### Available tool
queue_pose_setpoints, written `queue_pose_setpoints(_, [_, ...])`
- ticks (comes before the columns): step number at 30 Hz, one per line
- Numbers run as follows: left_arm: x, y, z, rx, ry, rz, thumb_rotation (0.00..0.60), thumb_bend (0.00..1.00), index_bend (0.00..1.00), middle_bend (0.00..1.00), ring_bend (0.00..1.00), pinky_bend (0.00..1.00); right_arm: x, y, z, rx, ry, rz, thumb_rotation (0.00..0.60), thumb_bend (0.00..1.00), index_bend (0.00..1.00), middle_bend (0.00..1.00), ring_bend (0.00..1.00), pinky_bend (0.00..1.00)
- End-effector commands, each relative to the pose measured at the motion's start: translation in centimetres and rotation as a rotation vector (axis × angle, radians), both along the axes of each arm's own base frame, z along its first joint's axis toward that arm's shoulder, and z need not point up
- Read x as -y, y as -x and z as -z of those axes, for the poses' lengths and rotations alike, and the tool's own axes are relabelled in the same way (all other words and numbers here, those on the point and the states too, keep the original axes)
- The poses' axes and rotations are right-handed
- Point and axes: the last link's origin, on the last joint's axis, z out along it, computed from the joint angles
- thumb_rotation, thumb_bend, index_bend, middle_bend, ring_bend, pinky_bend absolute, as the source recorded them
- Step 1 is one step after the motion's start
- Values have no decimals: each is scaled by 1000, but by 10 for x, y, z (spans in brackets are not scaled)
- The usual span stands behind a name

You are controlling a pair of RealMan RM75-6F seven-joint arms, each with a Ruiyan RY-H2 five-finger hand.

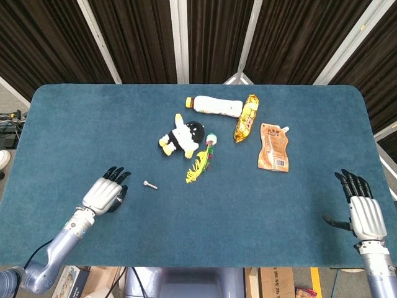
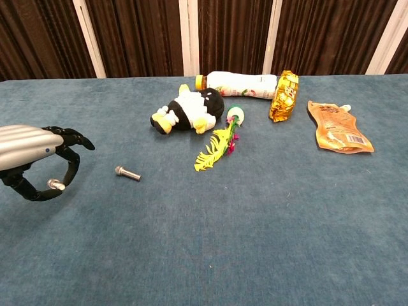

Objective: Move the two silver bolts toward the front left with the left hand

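One silver bolt [image 1: 149,185] [image 2: 127,173] lies loose on the blue table, left of centre. A second silver bolt [image 2: 56,185] is pinched between the thumb and a finger of my left hand [image 1: 105,194] [image 2: 33,159], which hovers at the front left, well left of the loose bolt. In the head view the end of the held bolt shows between the thumb and the palm. My right hand [image 1: 361,209] hovers at the front right edge with fingers spread and nothing in it; the chest view does not show it.
At the back centre lie a penguin plush [image 1: 182,137] [image 2: 188,109], a yellow feather toy [image 1: 200,162] [image 2: 218,145], a white bottle [image 1: 215,106] [image 2: 239,84], a gold snack bag [image 1: 246,118] [image 2: 283,87] and an orange pouch [image 1: 273,147] [image 2: 339,134].
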Motion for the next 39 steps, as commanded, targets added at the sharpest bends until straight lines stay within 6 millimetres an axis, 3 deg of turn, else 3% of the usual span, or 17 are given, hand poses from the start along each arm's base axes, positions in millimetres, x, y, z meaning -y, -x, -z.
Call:
queue_pose_setpoints(1, [4,2,-4,82,6,-32,600,553,585,98,0,0,0,0,0,0,1,0,600,110,119,68,31,0])
queue_pose_setpoints(18, [25,26,2,677,152,-387,600,538,585,96,0,0,1,0,0,6,13,6,600,110,119,68,31,0])
queue_pose_setpoints(31, [31,53,8,779,199,-410,600,530,590,96,0,0,1,0,1,11,9,6,600,109,119,67,31,0])
queue_pose_setpoints(39, [31,58,10,777,214,-387,600,519,573,91,0,0,0,-1,0,16,15,4,600,110,119,67,31,0])
